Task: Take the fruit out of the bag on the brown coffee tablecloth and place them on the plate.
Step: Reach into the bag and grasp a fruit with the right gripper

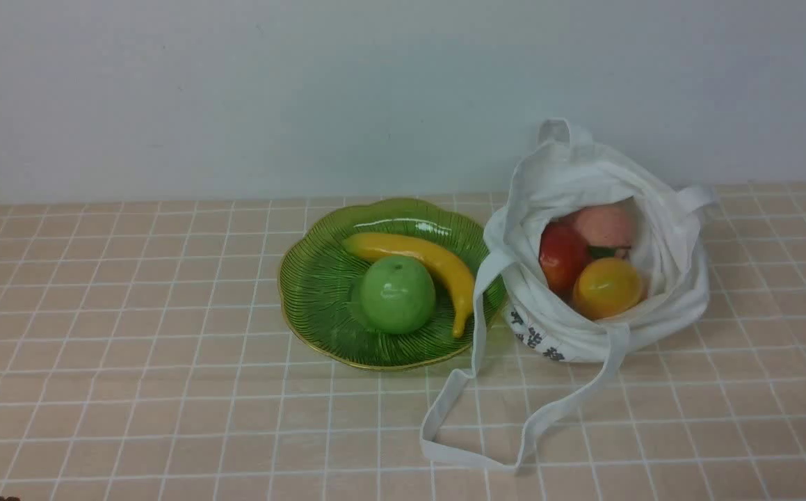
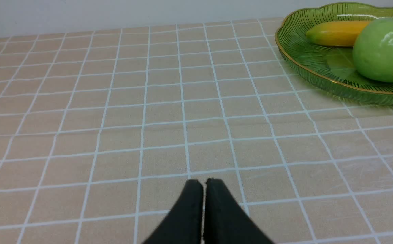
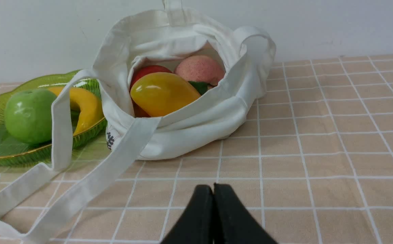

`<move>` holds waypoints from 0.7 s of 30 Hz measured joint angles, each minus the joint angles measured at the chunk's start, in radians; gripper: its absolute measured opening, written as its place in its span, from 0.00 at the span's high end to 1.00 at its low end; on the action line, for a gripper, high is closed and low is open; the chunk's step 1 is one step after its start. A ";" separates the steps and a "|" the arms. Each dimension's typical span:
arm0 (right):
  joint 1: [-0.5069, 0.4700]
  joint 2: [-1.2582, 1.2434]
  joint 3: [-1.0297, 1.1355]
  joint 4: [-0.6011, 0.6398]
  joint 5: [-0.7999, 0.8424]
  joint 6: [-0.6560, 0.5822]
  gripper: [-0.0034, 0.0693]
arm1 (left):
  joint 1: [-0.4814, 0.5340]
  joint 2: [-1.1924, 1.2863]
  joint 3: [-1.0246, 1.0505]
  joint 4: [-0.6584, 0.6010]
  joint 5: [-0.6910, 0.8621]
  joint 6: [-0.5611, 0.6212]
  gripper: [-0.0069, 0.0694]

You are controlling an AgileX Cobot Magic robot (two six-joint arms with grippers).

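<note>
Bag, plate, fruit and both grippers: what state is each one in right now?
Bag: open at the top, upright, three fruits inside
Plate: upright, holding two fruits
Mango: in the bag
Red apple: in the bag
Banana: on the plate
Green apple: on the plate
Left gripper: shut, empty
Right gripper: shut, empty

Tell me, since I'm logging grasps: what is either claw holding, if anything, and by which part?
Nothing: left claw and right claw are shut and empty.

tablecloth [image 1: 131, 348]: peach-tan, white grid | plate [image 1: 319, 292]: green, gold rim | mango [image 1: 608, 287]: orange-yellow | banana [image 1: 444, 268]: yellow
</note>
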 joint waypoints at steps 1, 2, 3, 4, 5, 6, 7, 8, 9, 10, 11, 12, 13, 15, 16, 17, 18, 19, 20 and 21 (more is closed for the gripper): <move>0.000 0.000 0.000 0.000 0.000 0.000 0.97 | 0.000 0.000 0.000 0.000 0.000 0.000 0.92; 0.000 0.000 0.000 0.000 0.000 0.000 0.97 | 0.000 0.000 0.000 0.000 0.000 0.000 0.92; 0.000 0.000 0.000 0.000 0.000 0.000 0.97 | 0.000 0.000 0.000 0.000 0.000 0.000 0.92; 0.000 0.000 0.000 0.000 0.000 0.000 0.97 | 0.000 0.000 0.000 0.000 0.000 0.000 0.92; 0.000 0.000 0.000 0.000 0.000 0.000 0.97 | 0.000 0.000 0.000 0.000 0.000 0.000 0.92; 0.000 0.000 0.000 0.000 0.000 0.000 0.97 | 0.000 0.000 0.000 0.000 0.000 0.000 0.92; 0.000 0.000 0.000 0.000 0.000 0.000 0.97 | 0.000 0.000 0.000 0.000 0.000 0.000 0.92; 0.000 0.000 0.000 0.000 0.000 0.000 0.97 | 0.000 0.000 0.000 0.000 0.000 0.000 0.92; 0.000 0.000 0.000 0.000 0.000 0.000 0.97 | 0.000 0.000 0.000 0.000 0.000 0.000 0.92; 0.000 0.000 0.000 0.000 0.000 0.000 0.97 | 0.000 0.000 0.000 0.000 0.000 0.000 0.92; 0.000 0.000 0.000 0.000 0.000 0.000 0.97 | 0.000 0.000 0.000 0.000 0.000 0.000 0.92; 0.000 0.000 0.000 0.000 0.000 0.000 0.97 | 0.000 0.000 0.000 0.000 0.000 0.000 0.92; 0.000 0.000 0.000 0.000 0.000 0.000 0.97 | 0.000 0.000 0.000 0.000 0.000 0.000 0.92; 0.000 0.000 0.000 0.000 0.000 0.000 0.97 | 0.000 0.000 0.000 0.000 0.000 0.000 0.92; 0.000 0.000 0.000 0.000 0.000 0.000 0.97 | 0.000 0.000 0.000 0.000 0.000 0.000 0.92; 0.000 0.000 0.000 -0.002 0.000 0.000 0.97 | 0.000 0.000 0.000 0.000 0.000 0.000 0.92; 0.000 0.000 0.000 -0.010 0.001 0.000 0.97 | 0.000 0.000 0.000 0.000 0.000 0.000 0.92; 0.000 0.000 0.000 -0.021 0.003 0.000 0.97 | 0.000 0.000 0.000 0.000 0.000 0.000 0.92; 0.000 0.000 0.000 -0.021 0.003 0.000 0.97 | 0.000 0.000 0.000 0.000 0.000 0.000 0.92; 0.000 0.000 0.000 -0.032 0.003 0.000 0.97 | 0.000 0.000 0.000 0.000 0.000 0.000 0.92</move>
